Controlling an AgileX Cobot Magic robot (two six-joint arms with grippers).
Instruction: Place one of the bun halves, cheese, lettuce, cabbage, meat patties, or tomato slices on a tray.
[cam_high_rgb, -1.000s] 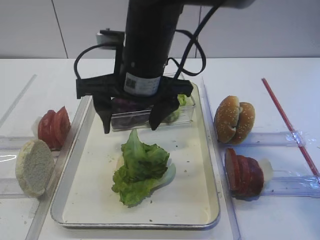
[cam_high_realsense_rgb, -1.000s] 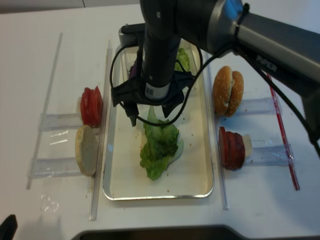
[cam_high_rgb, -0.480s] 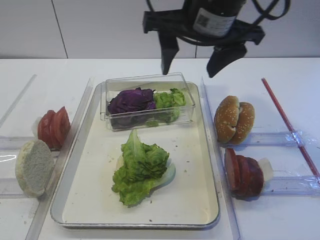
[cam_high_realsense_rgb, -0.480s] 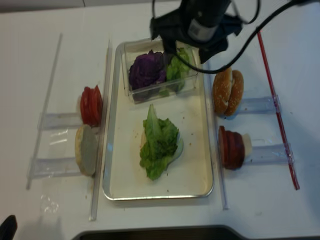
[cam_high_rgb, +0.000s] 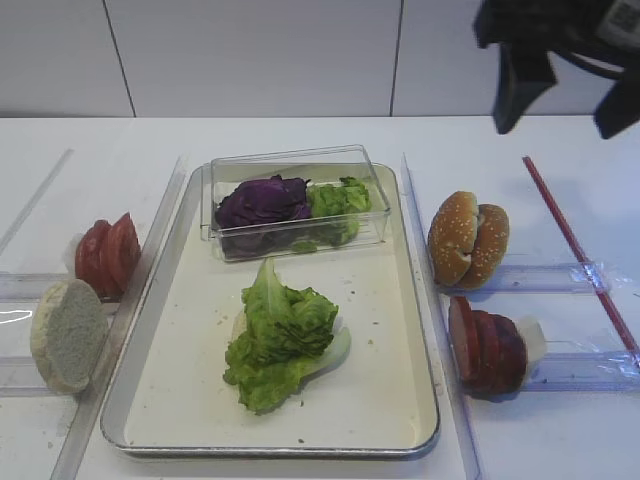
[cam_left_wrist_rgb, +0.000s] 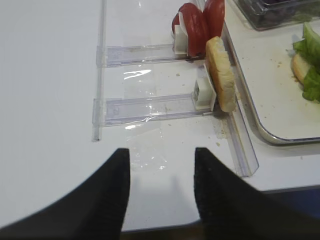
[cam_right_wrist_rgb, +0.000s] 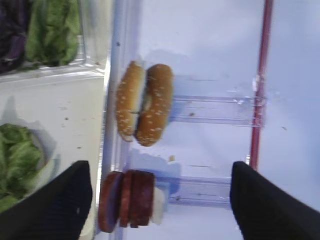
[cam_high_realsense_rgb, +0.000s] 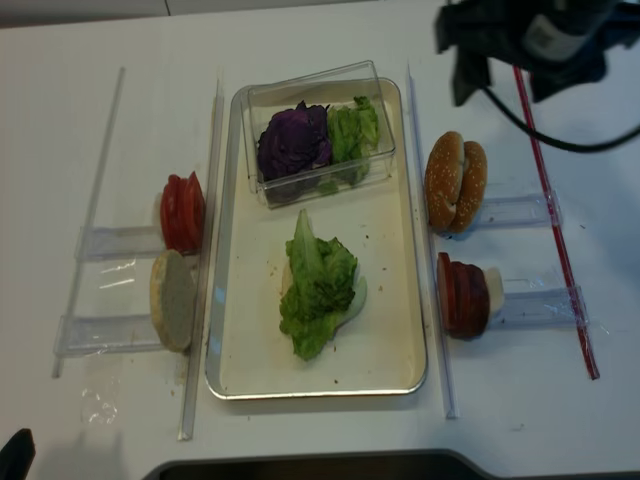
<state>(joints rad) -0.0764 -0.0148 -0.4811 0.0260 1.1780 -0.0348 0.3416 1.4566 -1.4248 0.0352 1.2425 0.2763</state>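
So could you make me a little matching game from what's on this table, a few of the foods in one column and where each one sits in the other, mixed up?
Things:
1. lettuce
2. cabbage
3. sesame bun halves
4. pale bun half

Places:
A. on edge in a clear rack left of the tray
B. lying on a bun half on the tray
C. inside the clear plastic box at the tray's far end
D. on edge in a clear rack right of the tray

Pairs: 1-B, 2-C, 3-D, 4-A
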